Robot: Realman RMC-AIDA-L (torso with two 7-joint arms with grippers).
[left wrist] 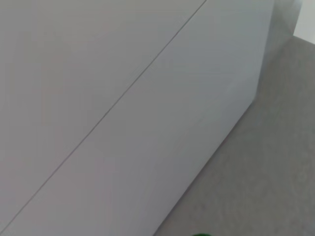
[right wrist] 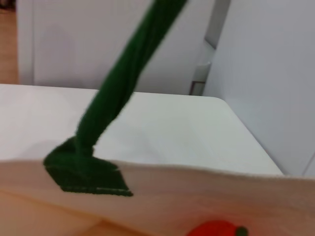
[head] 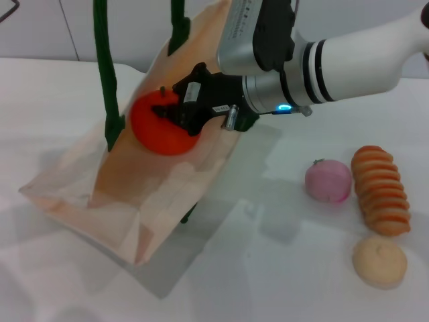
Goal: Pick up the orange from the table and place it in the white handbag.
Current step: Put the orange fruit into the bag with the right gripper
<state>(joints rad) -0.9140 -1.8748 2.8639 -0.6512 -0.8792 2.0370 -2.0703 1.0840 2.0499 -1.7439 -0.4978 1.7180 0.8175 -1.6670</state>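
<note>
Over the white handbag (head: 144, 194) in the head view, the right gripper (head: 175, 111) has its dark fingers clenched around the orange (head: 161, 124), carrying it at the bag's held-up mouth, left of centre on the table (head: 281, 268). Left wrist view: only wall and floor; the left gripper is unseen. Right wrist view: a green handle (right wrist: 118, 88), the bag's rim and the orange just below. Placing seems underway; next, lower it and let go.
</note>
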